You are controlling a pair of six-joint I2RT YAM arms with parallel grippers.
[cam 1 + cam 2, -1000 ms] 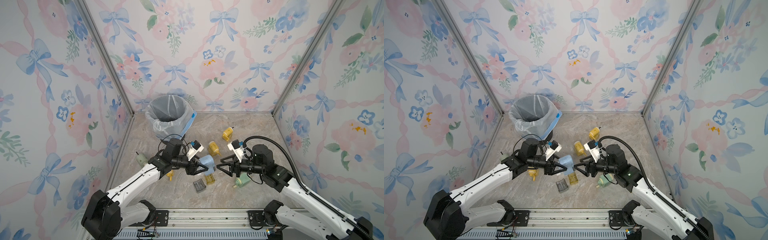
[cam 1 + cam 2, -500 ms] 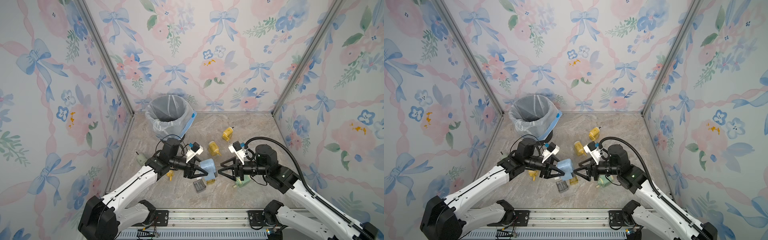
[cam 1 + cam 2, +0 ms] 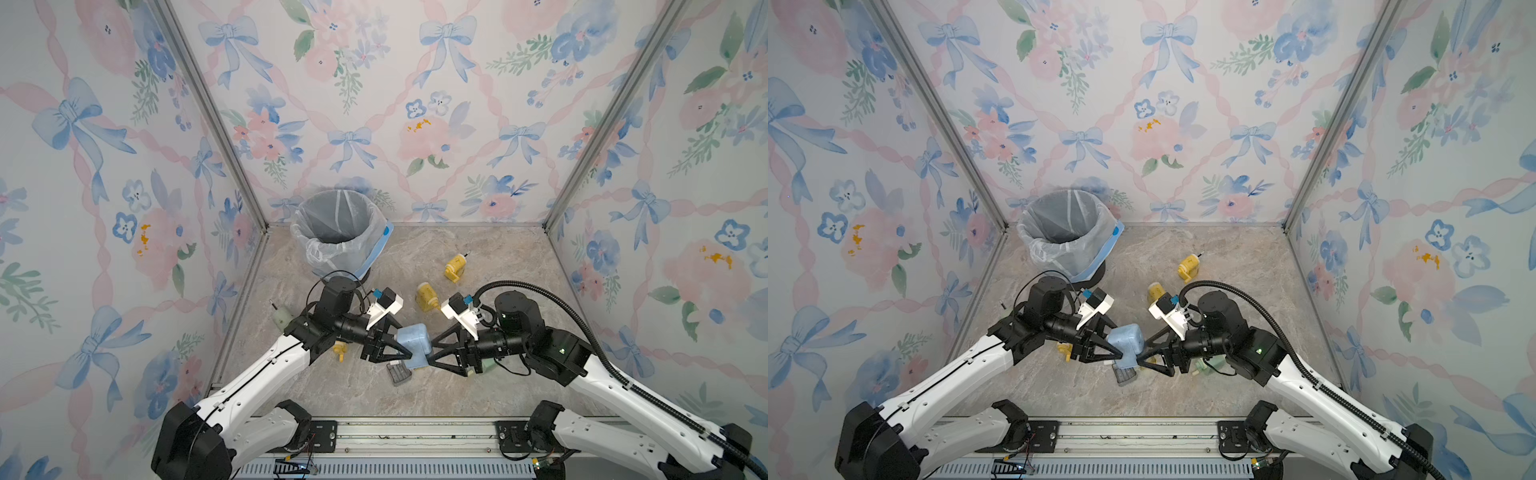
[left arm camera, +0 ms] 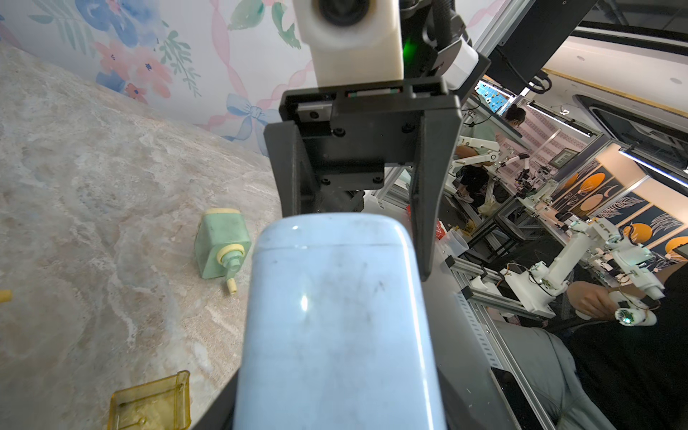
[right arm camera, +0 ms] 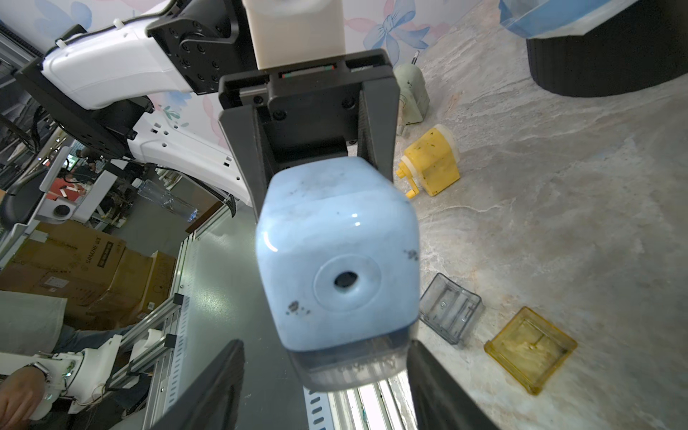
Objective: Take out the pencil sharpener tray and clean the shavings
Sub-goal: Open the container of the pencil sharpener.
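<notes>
blue sharpener (image 4: 335, 316): cut off at edge | green sharpener (image 3: 1214, 365): mostly behind right arm (image 3: 1250, 353)

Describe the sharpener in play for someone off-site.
From the lined trash bin, come forward to where the arms meet. The left hand holds the blue pencil sharpener there, off the table. The other sharpeners are yellow or green.

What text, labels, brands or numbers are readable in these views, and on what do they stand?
None reads with confidence.
cardboard box: dark printed lettering, upside down in the right wrist view, too blurred to read.
blue pencil sharpener: no lettering shows in any view.
</notes>
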